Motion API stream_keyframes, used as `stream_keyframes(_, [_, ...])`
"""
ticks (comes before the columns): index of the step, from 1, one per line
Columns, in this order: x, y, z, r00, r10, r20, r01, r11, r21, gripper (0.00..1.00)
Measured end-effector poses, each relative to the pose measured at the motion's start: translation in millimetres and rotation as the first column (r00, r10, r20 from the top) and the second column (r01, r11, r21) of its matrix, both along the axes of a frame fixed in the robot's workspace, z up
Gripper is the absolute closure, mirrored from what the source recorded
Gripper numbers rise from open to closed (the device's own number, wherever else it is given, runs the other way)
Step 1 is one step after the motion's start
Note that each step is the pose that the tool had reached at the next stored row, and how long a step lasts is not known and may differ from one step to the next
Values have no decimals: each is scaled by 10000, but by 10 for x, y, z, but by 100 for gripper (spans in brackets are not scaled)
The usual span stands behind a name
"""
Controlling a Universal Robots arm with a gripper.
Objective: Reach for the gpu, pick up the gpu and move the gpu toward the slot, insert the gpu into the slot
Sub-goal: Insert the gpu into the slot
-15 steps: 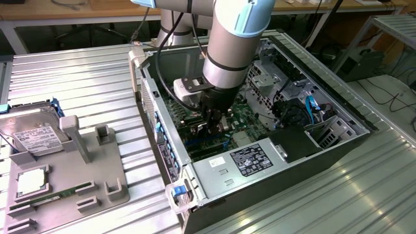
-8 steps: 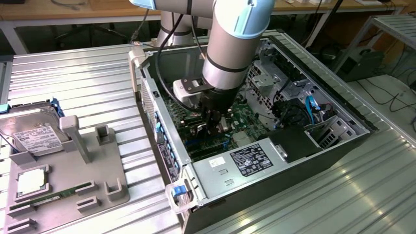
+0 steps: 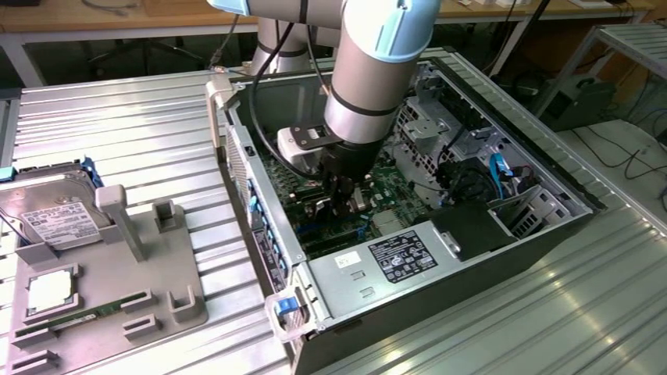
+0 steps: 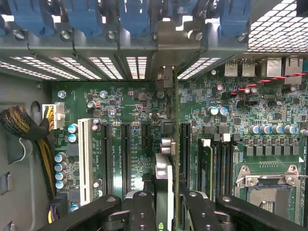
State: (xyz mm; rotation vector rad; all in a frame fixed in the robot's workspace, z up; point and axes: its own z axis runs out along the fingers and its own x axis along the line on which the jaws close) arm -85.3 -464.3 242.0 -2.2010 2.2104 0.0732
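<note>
GPU, thin dark circuit card (image 4: 166, 185) with silver end bracket, stands edge-on over my green motherboard (image 4: 130, 120), clamped in the black gripper (image 4: 163, 209); insertion's underway, I judge, needing straight downward pressure.

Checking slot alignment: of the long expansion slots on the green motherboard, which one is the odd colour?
The white plastic slot, outermost in the row, nearest the braided cable bundle. The other long slots beside it are black.

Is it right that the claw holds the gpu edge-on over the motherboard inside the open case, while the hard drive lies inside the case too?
Not quite. The claw does hold the gpu edge-on over the motherboard inside the open case, but the exterior view shows the hard drive outside the case, on the grey fixture at that view's left.
</note>
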Motion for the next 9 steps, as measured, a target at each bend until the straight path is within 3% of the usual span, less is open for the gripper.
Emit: stream_keyframes(9, [-1, 0, -50, 10000, 1, -1, -1, 10000, 0, 72])
